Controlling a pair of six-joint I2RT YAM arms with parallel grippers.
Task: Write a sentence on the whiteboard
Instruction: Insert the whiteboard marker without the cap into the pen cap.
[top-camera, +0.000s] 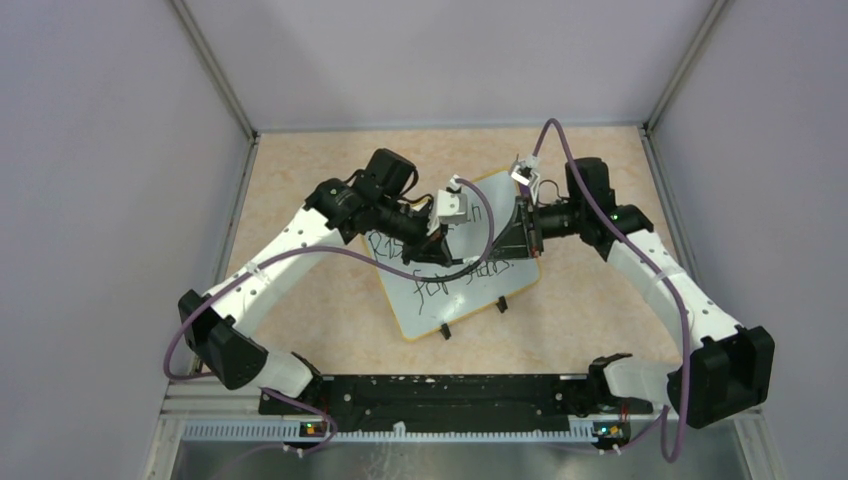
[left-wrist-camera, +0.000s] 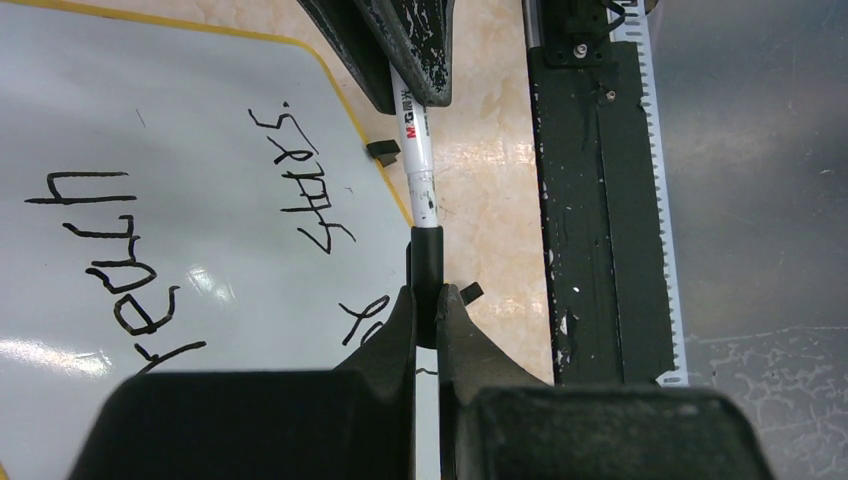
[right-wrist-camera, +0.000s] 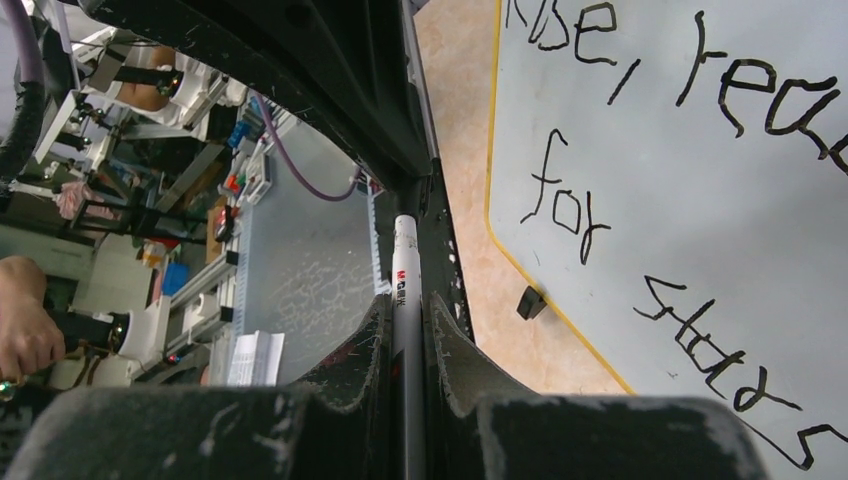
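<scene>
Evidently for capping, left claw (left-wrist-camera: 425, 300) clamps the marker (left-wrist-camera: 422, 165) cap, right claw (right-wrist-camera: 407, 310) the barrel, over the middle of the whiteboard (top-camera: 430, 310).

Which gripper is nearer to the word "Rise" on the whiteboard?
Left. The left gripper hangs over the middle of the board, just right of "Rise" in the top view. The right gripper is near the board's right edge, farther from that word.
</scene>
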